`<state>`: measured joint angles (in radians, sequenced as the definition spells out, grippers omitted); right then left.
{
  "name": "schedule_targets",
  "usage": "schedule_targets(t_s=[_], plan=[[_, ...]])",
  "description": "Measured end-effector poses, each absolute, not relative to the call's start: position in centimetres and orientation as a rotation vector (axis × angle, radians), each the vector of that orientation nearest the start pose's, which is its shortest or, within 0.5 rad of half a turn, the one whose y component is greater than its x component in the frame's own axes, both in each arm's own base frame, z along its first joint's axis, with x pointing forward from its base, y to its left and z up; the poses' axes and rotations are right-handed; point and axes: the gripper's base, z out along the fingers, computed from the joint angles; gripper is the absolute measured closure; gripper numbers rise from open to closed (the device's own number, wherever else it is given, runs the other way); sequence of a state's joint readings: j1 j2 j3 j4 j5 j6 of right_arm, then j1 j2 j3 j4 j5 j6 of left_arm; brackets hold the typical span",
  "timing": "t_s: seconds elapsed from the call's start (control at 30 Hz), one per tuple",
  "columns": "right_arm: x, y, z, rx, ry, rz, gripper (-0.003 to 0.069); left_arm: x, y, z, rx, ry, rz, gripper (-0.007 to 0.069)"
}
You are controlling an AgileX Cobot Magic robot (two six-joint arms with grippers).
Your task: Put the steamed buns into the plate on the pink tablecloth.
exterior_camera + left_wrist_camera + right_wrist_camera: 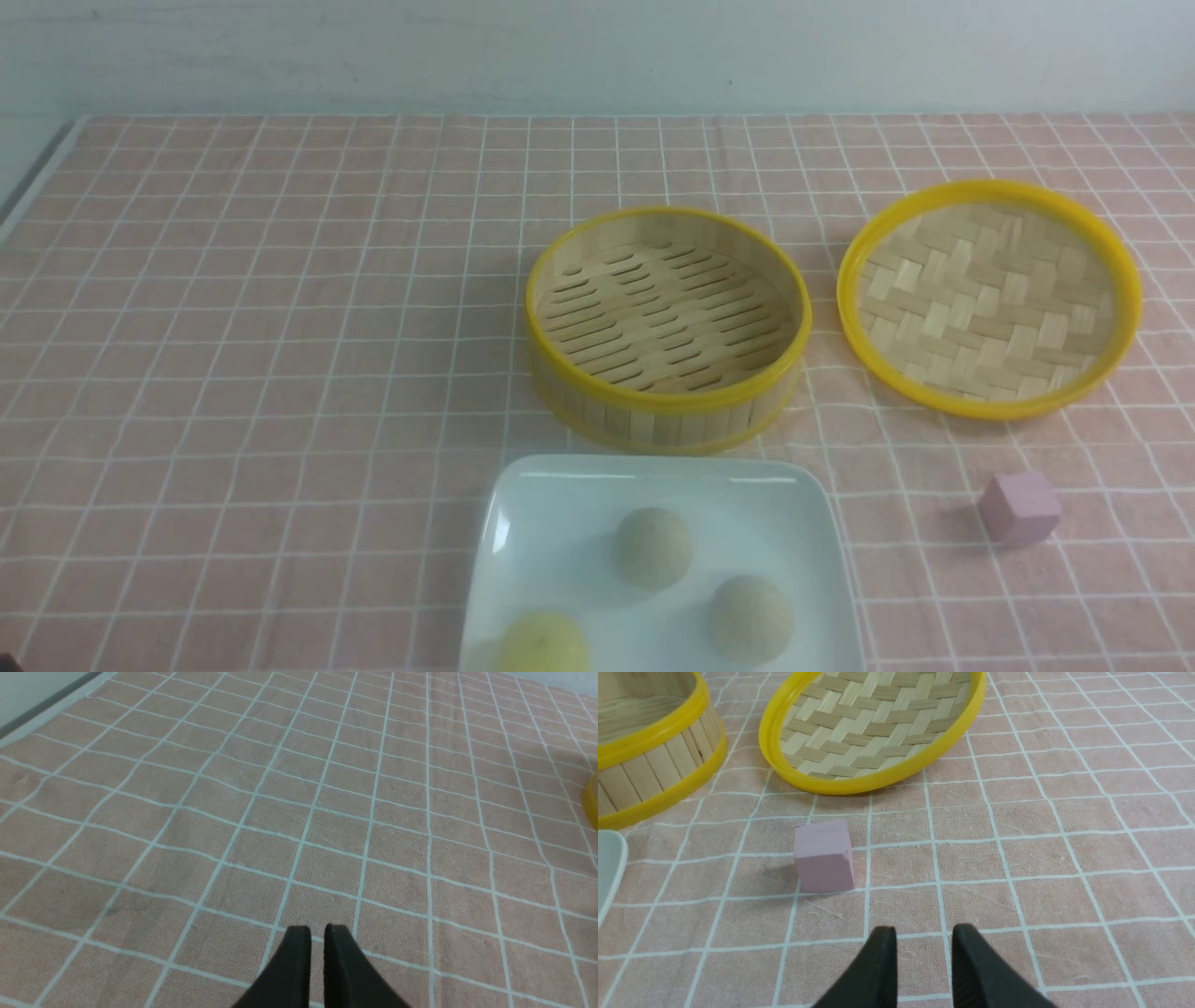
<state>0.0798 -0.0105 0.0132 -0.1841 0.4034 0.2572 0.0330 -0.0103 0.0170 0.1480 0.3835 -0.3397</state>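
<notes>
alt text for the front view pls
Three buns, two beige and one yellow, sit on a white plate on a pink checked tablecloth. Behind stand an empty steamer basket and its lid; a pink cube lies right.

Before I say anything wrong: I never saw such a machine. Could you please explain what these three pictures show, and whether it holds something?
This is a robot with two arms, each ending in a claw. One picture comes from a camera between the arms, looking forward over the pink tablecloth. The other two come from cameras on the wrists, so the black tips at their lower edge are the claws themselves.

The white plate holds three steamed buns: two pale, one yellow. Behind it stands the empty steamer basket, with its woven lid lying on the cloth to the right. Nearer, on the right, sits a small pink cube.

The left claw is slightly open over bare cloth. The right claw is open, near the cube. Neither holds anything.
</notes>
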Motion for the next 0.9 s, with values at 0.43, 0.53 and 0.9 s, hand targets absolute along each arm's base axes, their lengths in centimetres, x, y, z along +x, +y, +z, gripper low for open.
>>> schedule_targets(t_s=[0.43,0.53,0.9], plan=[[5.19,-0.24,17.37,0.057,1.882,0.047,0.0482,5.2,0.68,17.38,-0.257,1.853,-0.065,0.0542],[5.19,-0.24,17.37,0.057,1.882,0.047,0.0481,5.2,0.68,17.38,-0.257,1.853,-0.065,0.0542],[5.19,-0.24,17.37,0.057,1.882,0.047,0.047,5.2,0.68,17.38,-0.257,1.853,-0.065,0.0534]])
